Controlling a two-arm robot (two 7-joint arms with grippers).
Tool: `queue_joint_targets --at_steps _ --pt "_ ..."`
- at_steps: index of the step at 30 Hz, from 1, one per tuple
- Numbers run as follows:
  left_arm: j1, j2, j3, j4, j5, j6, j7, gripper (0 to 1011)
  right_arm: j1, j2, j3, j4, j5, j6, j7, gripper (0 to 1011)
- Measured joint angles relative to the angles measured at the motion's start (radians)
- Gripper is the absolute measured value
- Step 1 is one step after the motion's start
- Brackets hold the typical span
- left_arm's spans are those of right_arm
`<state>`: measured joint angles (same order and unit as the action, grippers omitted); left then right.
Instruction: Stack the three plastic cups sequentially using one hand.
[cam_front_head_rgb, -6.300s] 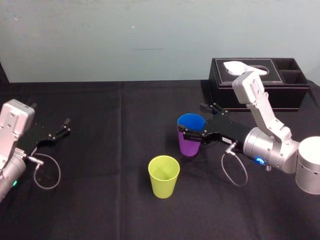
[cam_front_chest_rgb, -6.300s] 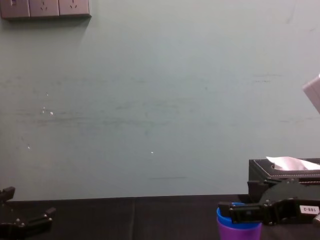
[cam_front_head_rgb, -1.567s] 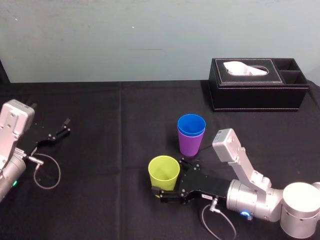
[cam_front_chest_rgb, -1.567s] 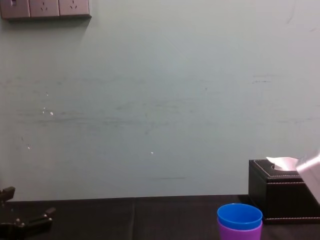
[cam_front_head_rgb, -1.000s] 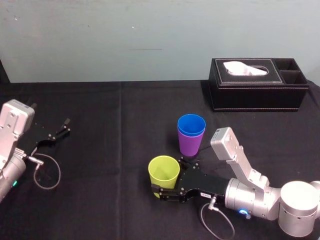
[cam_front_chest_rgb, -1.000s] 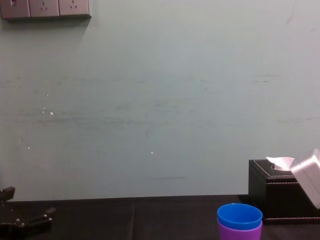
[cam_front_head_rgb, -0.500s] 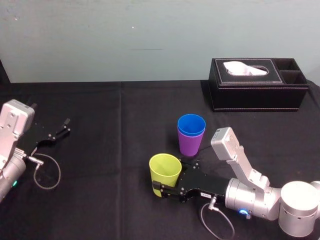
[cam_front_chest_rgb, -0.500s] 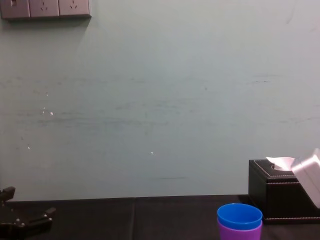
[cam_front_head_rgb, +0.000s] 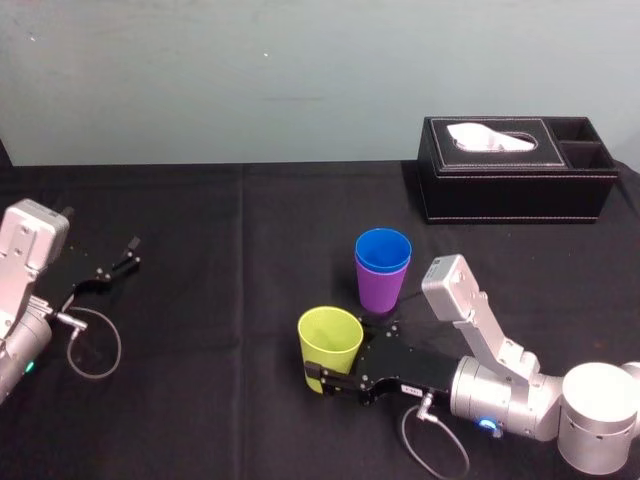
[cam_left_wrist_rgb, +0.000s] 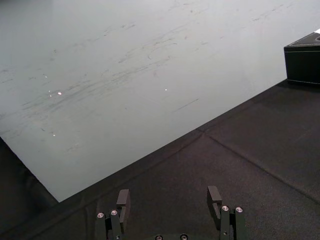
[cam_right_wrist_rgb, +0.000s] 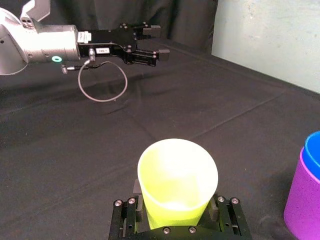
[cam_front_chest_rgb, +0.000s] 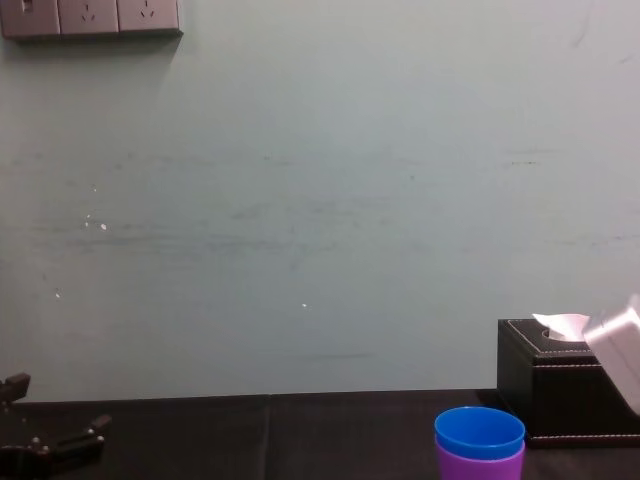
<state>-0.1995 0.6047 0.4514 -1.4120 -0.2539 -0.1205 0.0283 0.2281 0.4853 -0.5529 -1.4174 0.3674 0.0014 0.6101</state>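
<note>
Head view: the right gripper (cam_front_head_rgb: 322, 380) is clamped on the lower part of the yellow-green tapered plastic cup (cam_front_head_rgb: 330, 342), near the front centre of the black tablecloth (cam_front_head_rgb: 220, 300). The cup's mouth faces up and it leans slightly to the right. Whether its base touches the cloth cannot be told. Just behind it and to the right stands the purple tapered plastic cup (cam_front_head_rgb: 379, 290), upright, with the blue tapered plastic cup (cam_front_head_rgb: 383, 247) nested inside it; these 2 form 1 stack. The black leather-look tissue box (cam_front_head_rgb: 515, 180) sits at the far right. The left gripper (cam_front_head_rgb: 128, 252) rests at the left edge, well apart from all 3 cups.

Left wrist view: the left gripper's 2 fingers stand apart with nothing between them, above bare cloth.

Right wrist view: 1 finger presses each side of the yellow-green cup; the purple and blue stack stands near.

Chest view: the blue rim sits above the purple rim, beside the tissue box.
</note>
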Motion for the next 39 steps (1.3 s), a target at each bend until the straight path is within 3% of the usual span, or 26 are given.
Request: queue_joint_targets --at_steps 9,16,21,30,39 --pt "0.000 0.000 0.000 0.000 0.000 0.000 0.000 1010 -0.037 0.034 0.026 -0.124 -0.015 0.083 -0.066 723" --pt "0.000 0.000 0.000 0.000 0.000 0.000 0.000 1010 -0.074 0.072 0.080 -0.238 0.005 0.149 -0.117 724" --pt "0.000 0.000 0.000 0.000 0.000 0.000 0.000 1010 -0.087 0.089 0.120 -0.284 0.021 0.177 -0.144 723" --pt "0.000 0.000 0.000 0.000 0.000 0.000 0.000 1010 -0.079 0.101 0.169 -0.300 0.059 0.188 -0.153 724" --pt "0.000 0.000 0.000 0.000 0.000 0.000 0.000 1010 -0.057 0.098 0.189 -0.297 0.068 0.189 -0.172 723"
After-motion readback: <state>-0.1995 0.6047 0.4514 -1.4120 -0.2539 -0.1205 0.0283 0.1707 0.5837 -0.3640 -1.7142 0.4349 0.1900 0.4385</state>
